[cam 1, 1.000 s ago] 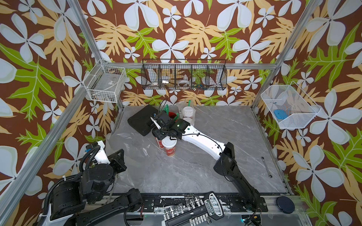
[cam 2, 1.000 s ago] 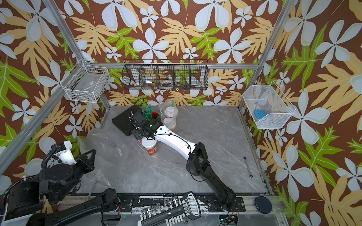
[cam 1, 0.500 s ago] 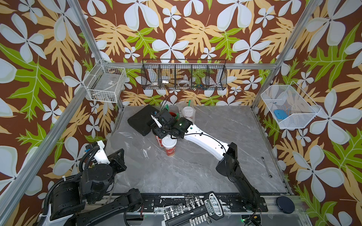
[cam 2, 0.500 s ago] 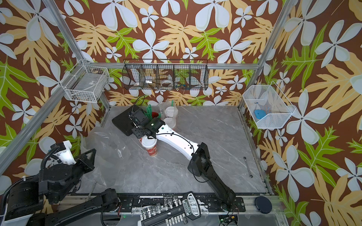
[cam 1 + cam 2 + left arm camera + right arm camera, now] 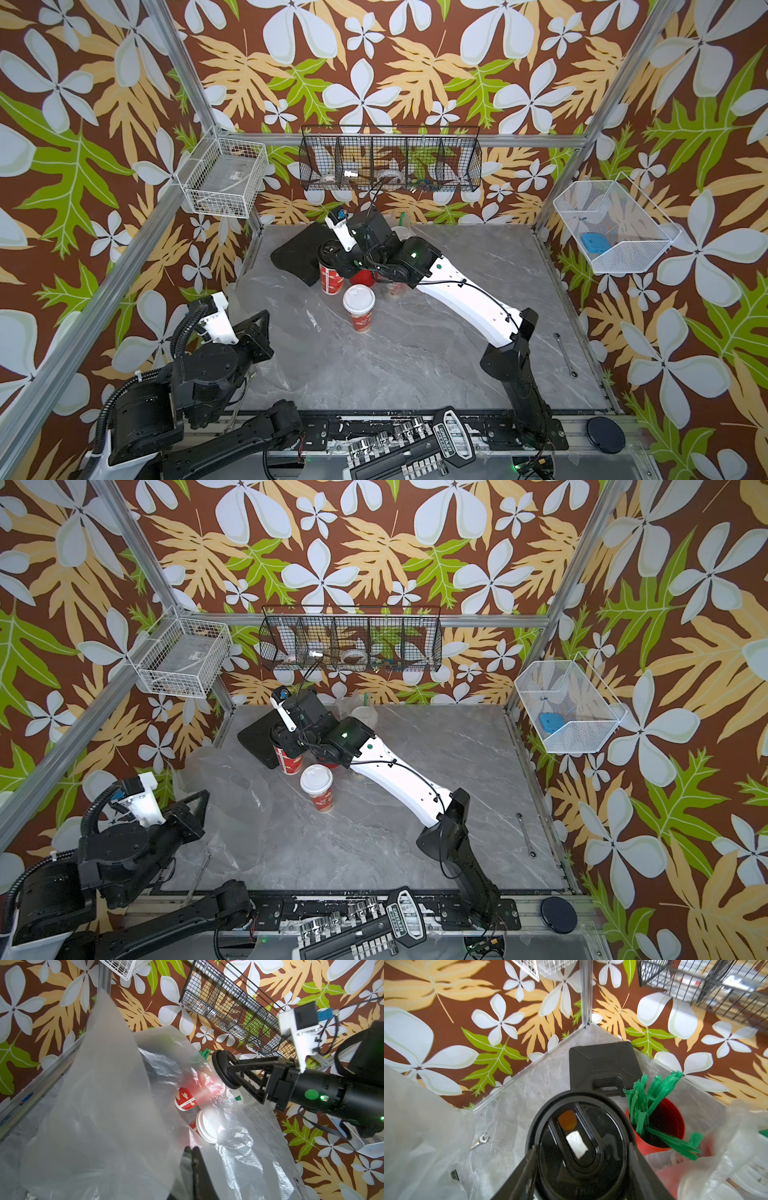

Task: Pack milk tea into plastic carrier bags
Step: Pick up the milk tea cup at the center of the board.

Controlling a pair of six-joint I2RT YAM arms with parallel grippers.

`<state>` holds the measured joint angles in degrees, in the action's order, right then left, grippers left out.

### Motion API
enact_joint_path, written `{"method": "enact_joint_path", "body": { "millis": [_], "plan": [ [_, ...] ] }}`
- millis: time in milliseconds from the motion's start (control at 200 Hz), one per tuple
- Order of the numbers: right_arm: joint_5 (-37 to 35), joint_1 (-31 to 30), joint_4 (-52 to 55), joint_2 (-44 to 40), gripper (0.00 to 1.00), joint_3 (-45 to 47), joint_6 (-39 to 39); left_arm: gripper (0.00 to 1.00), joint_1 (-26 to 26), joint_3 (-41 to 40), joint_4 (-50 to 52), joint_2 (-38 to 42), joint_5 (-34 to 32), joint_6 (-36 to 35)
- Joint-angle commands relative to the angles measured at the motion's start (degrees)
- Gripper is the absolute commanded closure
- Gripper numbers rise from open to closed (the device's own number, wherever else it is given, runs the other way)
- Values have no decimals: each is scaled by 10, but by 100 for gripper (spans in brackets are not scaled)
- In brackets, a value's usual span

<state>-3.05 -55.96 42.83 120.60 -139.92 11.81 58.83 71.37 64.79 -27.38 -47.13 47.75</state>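
Right gripper has swung onto black-lid cup — jaws clasp it, upright; bag lies at 7 o'clock, nearer closed left gripper.

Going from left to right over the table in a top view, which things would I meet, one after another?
In a top view: plastic carrier bag → black-lid cup → white-lid cup → wrench. The things under the right arm overlap too much to place.
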Motion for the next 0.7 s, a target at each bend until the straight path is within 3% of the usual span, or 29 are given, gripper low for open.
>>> {"method": "enact_joint_path", "body": {
  "millis": [0, 300, 696],
  "plan": [
    [3, 1, -13, -29, 45, 3, 7, 100, 0, 2, -44, -15, 20, -28],
    [-40, 7, -10, -158, 45, 88, 22, 100, 0, 5, -126, -70, 108, -75],
    [-145, 23, -46, -404, 45, 344, 57, 100, 0, -14, -245, -169, 248, -95]
  ]
}}
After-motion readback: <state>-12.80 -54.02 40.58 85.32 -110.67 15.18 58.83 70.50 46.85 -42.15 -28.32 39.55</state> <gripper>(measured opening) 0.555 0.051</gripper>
